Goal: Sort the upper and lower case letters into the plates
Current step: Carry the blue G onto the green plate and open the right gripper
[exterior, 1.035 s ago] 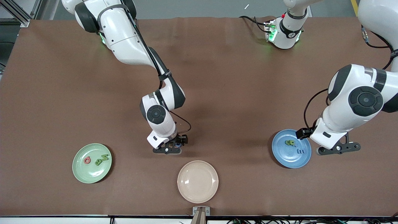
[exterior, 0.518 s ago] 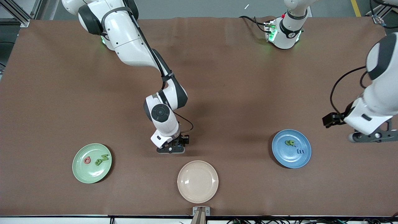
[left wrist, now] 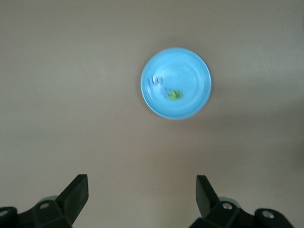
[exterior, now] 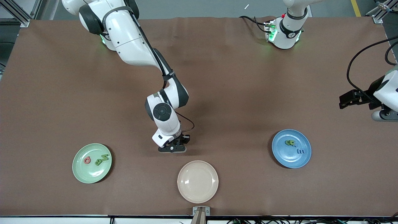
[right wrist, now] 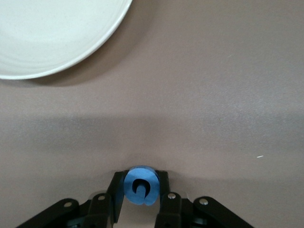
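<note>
We list the surface (exterior: 236, 93) as a matt brown covering, faintly creased like cloth or paper. The cream plate (exterior: 197, 181), green plate (exterior: 81, 172) and blue plate (exterior: 292, 160) show a smooth, glossy glaze. The blue letter (right wrist: 141, 185) looks matt, foam-like. The right tool (right wrist: 140, 202) is matt black plastic with metal screws.

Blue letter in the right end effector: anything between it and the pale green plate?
Nothing visible. The right end effector is shut on the blue letter, and only bare table separates it from the pale green plate.
</note>
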